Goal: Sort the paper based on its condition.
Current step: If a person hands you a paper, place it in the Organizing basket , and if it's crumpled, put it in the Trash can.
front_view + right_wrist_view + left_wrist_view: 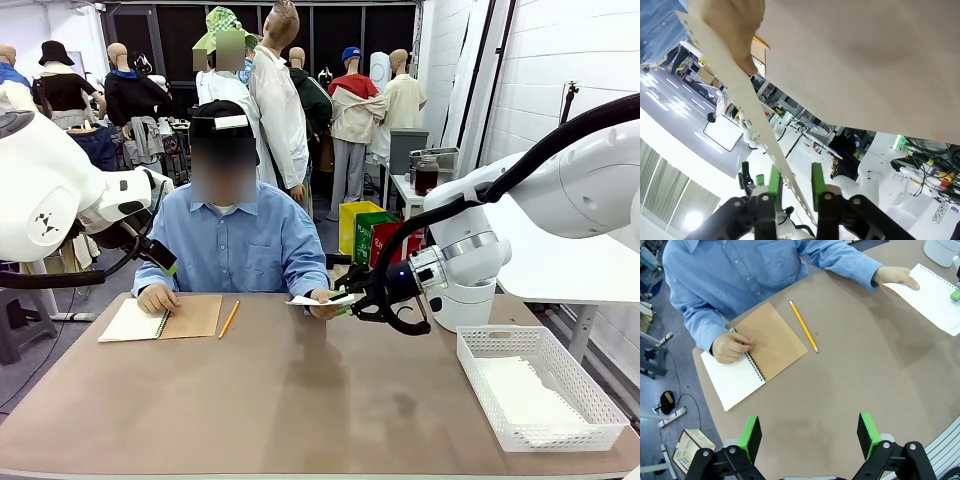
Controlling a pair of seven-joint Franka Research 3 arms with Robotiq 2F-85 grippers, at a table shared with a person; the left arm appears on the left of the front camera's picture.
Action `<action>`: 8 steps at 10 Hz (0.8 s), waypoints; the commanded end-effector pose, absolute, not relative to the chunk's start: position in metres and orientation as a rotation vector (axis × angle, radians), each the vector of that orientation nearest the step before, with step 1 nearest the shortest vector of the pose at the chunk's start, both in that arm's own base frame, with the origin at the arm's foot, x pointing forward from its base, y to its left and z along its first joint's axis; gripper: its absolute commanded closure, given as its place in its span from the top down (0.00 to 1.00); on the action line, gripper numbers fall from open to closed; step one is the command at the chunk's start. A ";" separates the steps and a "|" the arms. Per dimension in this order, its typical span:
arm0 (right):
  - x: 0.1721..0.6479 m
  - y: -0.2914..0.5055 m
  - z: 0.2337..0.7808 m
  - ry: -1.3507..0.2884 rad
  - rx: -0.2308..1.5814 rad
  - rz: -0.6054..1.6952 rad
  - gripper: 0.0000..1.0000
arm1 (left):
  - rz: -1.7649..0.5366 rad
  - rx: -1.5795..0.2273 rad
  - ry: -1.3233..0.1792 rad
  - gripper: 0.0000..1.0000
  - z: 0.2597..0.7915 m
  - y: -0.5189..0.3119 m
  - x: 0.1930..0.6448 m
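Start at the left: your left gripper (810, 437) hangs wide open over bare table (280, 400), gripping nothing, well apart from the notebook (757, 352) and pencil (803, 326) at its 11 and 12 o'clock. The person's one hand (730, 346) rests on the notebook. Nothing risky there unless that arm drops toward that hand.

Move to the middle. The paper (318, 299) is held up off the table by the person's other hand (895, 276), just inside the table's far edge in the front view. Your right gripper (792, 182) has the sheet's edge between its green pads, jaws narrow but with a sliver of gap showing on each side; you cannot tell whether it has a real grip.

What could go wrong: if you pull away before the pads bite, the sheet slips out or stays with the person. If both hold firmly and you pull, the thin sheet may tear or crease, spoiling the condition you are sorting by.

At the right, the basket (545, 340) sits at 4 o'clock with white sheets inside.

Hard to read: the sheet is edge-on in the right wrist view, so its condition is unclear, and the left wrist view cuts it off at 2 o'clock.
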State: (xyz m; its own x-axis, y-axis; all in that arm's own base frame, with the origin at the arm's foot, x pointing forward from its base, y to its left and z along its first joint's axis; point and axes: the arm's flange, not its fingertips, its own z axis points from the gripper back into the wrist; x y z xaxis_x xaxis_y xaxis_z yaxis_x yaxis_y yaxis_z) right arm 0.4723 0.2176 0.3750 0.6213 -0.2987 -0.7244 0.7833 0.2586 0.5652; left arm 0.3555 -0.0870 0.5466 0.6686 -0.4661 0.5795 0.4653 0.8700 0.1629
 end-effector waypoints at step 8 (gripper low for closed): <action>0.468 0.221 0.399 0.453 1.154 -0.676 0.00 | -0.523 -0.001 -0.654 1.00 0.547 -0.086 0.356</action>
State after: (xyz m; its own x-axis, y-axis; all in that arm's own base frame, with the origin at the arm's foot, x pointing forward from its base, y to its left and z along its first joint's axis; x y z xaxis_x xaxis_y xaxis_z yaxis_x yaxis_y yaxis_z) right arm 0.4717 0.2180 0.3892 0.6796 -0.2830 -0.6768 0.7336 0.2704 0.6235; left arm 0.3555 -0.0870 0.5466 0.6686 -0.4661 0.5794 0.4653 0.8700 0.1629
